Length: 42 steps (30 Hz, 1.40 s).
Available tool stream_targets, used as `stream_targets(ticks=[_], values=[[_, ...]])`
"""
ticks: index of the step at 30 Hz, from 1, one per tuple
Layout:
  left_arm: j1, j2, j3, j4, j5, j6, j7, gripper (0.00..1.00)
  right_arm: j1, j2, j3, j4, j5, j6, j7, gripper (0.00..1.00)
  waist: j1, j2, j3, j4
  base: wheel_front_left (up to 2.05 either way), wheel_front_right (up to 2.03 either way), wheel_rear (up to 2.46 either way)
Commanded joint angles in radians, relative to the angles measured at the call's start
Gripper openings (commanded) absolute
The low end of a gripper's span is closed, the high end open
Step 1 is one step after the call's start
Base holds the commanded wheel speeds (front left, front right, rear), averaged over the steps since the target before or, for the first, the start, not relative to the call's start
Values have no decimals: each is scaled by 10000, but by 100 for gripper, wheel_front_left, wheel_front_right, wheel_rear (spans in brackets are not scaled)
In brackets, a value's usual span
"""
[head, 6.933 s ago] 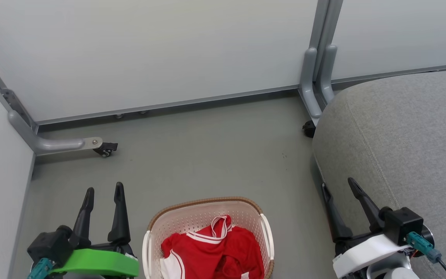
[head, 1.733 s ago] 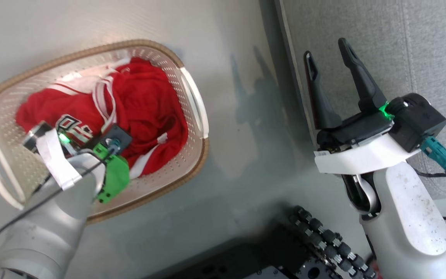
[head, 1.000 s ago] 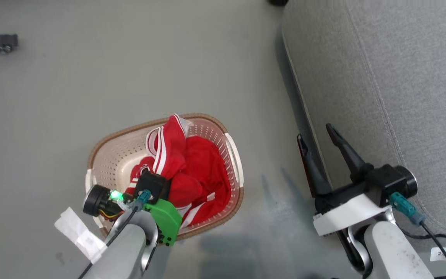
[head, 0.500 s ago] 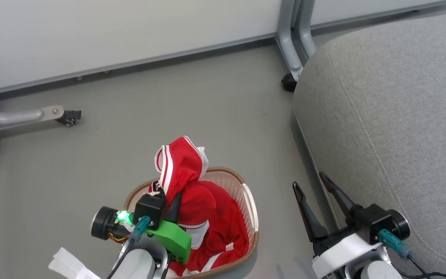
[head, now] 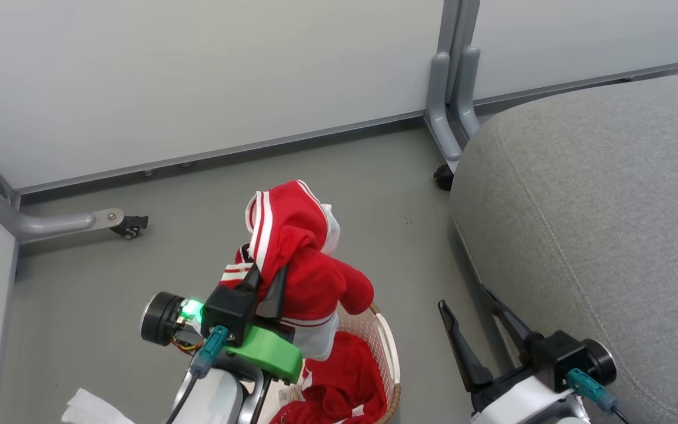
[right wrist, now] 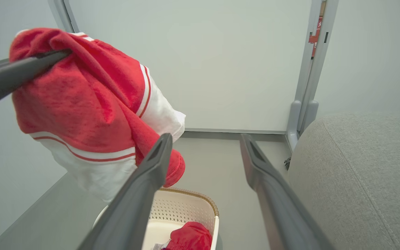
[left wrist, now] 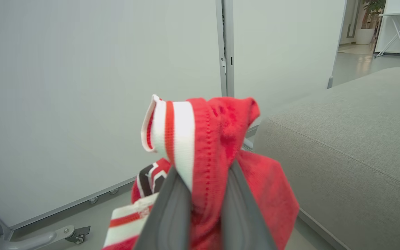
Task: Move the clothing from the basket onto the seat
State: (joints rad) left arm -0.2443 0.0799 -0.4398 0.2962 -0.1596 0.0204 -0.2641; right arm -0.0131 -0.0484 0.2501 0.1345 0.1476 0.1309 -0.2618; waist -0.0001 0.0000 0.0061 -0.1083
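The left tool (head: pixel 268 272), pinching a red garment (head: pixel 301 235), now holds it higher above the basket (head: pixel 388 353), while the right tool (head: pixel 464 298) stays spread.

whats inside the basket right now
Red clothing lies in the basket, beside its bare bottom in the right wrist view. The left gripper and its lifted garment cover much of the basket in the head view, so more may lie hidden.
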Motion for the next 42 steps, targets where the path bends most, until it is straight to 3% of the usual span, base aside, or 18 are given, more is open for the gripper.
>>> stream_targets(ticks=[1,15,23,36,37,38,39,40,41,42], values=[[155,-31,-9,-144,104,-69,-7,0,86,-36,79,-63,-89,-3,-51,100,1,0,-41,34,0,0,0],[-254,-240,-1030,-827,87,-747,-5,0,-431,-388,1726,-499,457,-3,-51,100,1,0,-92,261,0,0,0],[-432,-290,-1988,-1202,-259,-966,-7,0,-710,-523,2052,-323,539,-3,-49,100,1,0,-72,336,0,0,0],[-652,-301,-2904,-1668,-955,-811,217,0,-645,-644,2398,282,1062,-3,-48,100,1,0,-111,344,0,0,0],[-658,-301,-2917,-1657,-976,-792,219,0,-674,-653,2430,314,1098,-3,-48,82,1,0,-105,332,0,0,0],[-656,-301,-2929,-1637,-1006,-781,230,0,-723,-661,2434,332,1117,-3,-46,47,1,0,-95,319,0,0,0],[-656,-301,-2943,-1610,-1039,-761,236,0,-752,-655,2410,338,1113,-3,-46,34,1,0,-87,308,0,0,0],[-668,-302,-2959,-1584,-1062,-741,258,0,-770,-644,2385,336,1090,-3,-45,11,1,0,-78,298,0,0,0],[-673,-302,-2969,-1566,-1077,-729,263,0,-772,-636,2375,323,1078,-3,-45,0,1,0,-73,289,0,0,0],[-680,-302,-2981,-1540,-1094,-722,266,0,-769,-628,2360,287,1067,-3,-38,0,1,0,-69,278,0,0,0]])
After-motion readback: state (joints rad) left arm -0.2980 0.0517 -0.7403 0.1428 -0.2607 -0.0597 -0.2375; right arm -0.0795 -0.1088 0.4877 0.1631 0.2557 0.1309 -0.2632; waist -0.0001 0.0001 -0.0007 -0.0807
